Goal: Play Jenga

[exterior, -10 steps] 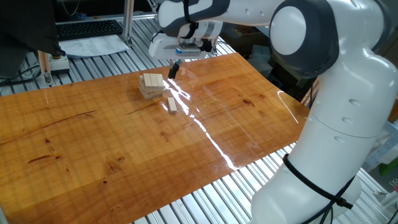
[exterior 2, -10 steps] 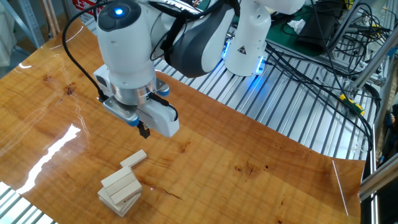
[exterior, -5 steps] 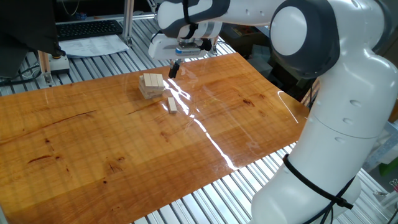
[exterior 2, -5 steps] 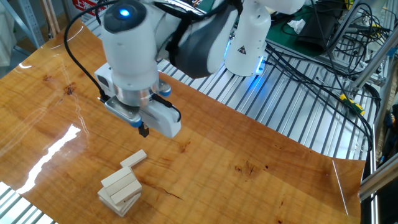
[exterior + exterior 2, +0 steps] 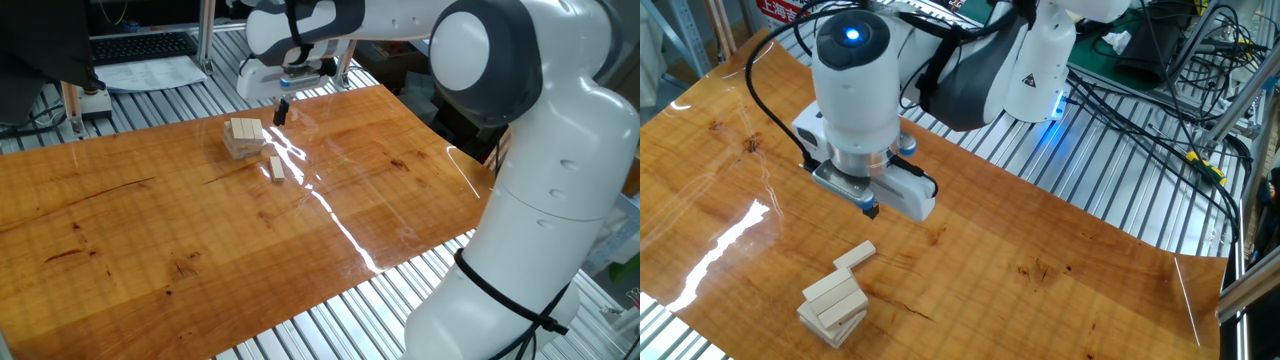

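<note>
Movement since a second ago is small: I see the white arm's wrist has moved a little sideways, and the blocks have not shifted. The small stack of pale plain-wood Jenga blocks [image 5: 243,137] [image 5: 834,304] sits on the glossy orange-brown wooden desk [image 5: 150,230] [image 5: 1040,270], the loose matching wooden block [image 5: 276,169] [image 5: 855,255] just beside it. The jaws [image 5: 281,112] [image 5: 871,210] point down above the desk, empty; they are shut.
</note>
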{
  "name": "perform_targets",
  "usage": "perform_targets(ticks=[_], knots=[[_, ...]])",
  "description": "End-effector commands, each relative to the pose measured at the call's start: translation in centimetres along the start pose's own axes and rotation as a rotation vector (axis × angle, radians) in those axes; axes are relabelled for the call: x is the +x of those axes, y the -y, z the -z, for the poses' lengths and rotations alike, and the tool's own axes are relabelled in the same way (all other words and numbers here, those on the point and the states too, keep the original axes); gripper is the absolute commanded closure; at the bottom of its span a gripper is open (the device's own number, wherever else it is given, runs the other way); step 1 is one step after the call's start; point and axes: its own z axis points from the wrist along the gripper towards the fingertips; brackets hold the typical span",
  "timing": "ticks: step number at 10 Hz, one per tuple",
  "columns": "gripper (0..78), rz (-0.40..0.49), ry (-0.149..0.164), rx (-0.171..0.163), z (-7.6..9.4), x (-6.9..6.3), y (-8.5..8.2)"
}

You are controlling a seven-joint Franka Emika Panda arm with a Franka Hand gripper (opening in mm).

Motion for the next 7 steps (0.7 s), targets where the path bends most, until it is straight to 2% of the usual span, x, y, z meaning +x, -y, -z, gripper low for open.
perform_targets(ticks=[1,3,4,6,7], knots=[[76.4,-0.01,0.016,-0.009,0.2,0.0,0.0],[76.4,-0.04,0.011,-0.014,0.9,0.2,0.2],[76.4,-0.069,0.005,-0.019,2.7,0.9,0.7],[76.4,-0.075,0.006,-0.016,3.9,1.6,1.0],[76.4,-0.073,0.008,-0.014,4.8,2.8,1.1]])
